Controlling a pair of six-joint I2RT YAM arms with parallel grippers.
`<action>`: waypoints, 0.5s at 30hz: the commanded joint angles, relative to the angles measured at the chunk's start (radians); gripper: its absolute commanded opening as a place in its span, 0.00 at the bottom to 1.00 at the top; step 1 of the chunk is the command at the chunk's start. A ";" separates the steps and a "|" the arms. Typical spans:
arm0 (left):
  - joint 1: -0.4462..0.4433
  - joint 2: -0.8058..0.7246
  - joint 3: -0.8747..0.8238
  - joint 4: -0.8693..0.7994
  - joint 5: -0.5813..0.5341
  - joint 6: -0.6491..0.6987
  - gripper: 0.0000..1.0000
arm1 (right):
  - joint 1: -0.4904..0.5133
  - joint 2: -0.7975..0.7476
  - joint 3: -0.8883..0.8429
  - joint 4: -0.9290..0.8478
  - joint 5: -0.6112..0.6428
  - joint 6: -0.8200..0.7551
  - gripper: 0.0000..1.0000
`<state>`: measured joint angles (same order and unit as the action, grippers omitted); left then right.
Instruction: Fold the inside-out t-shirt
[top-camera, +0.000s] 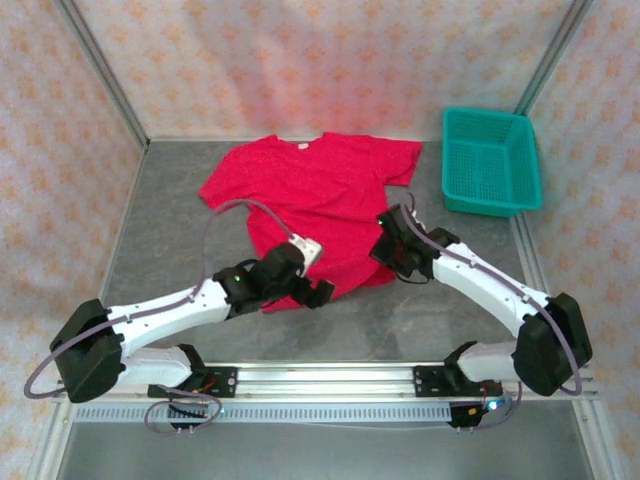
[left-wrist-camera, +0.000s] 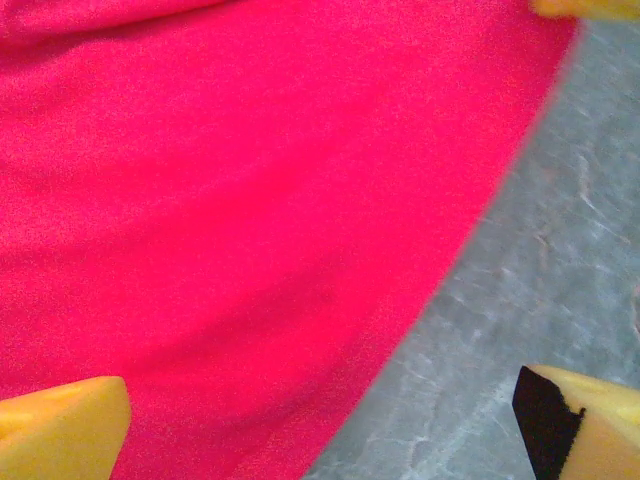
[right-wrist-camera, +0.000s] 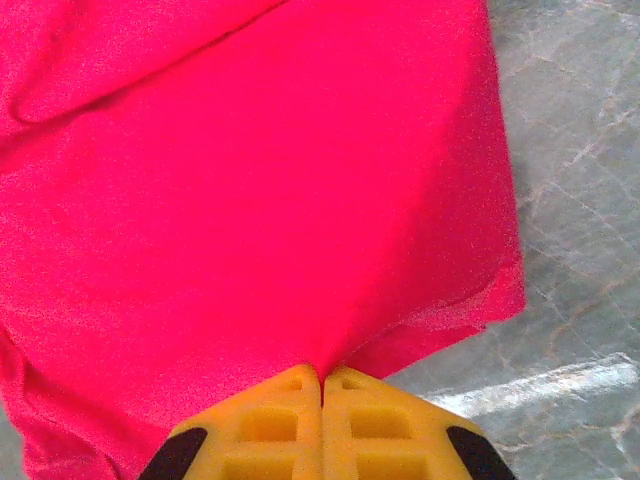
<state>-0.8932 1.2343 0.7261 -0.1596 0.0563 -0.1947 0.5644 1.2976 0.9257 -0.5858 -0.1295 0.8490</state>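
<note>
The inside-out t-shirt (top-camera: 320, 190) is bright red and lies spread on the grey table (top-camera: 170, 220), collar toward the far wall. My left gripper (top-camera: 308, 292) hovers over its near-left hem. In the left wrist view that gripper (left-wrist-camera: 320, 430) stands wide open with one yellow fingertip (left-wrist-camera: 60, 430) over the red cloth (left-wrist-camera: 250, 200) and the other over bare table, nothing held. My right gripper (top-camera: 384, 245) is at the shirt's near-right edge. In the right wrist view it (right-wrist-camera: 321, 375) is shut on a pinched fold of the t-shirt (right-wrist-camera: 250, 180), which rises from the jaws.
A teal mesh basket (top-camera: 490, 160) stands at the far right of the table, apart from the shirt. Patterned walls close in the back and both sides. Bare grey table (left-wrist-camera: 560, 250) lies to the left of the shirt and in front of it.
</note>
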 joint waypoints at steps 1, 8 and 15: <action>-0.050 0.031 0.002 0.176 -0.146 0.085 1.00 | -0.046 -0.030 -0.025 0.080 -0.083 0.048 0.00; -0.185 0.262 0.091 0.311 -0.437 0.122 1.00 | -0.090 -0.033 -0.016 0.117 -0.171 0.079 0.00; -0.222 0.499 0.191 0.441 -0.673 0.135 1.00 | -0.116 -0.072 -0.017 0.097 -0.199 0.076 0.00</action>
<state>-1.1126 1.6787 0.8719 0.1871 -0.4301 -0.0788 0.4587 1.2633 0.9089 -0.4847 -0.3092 0.9165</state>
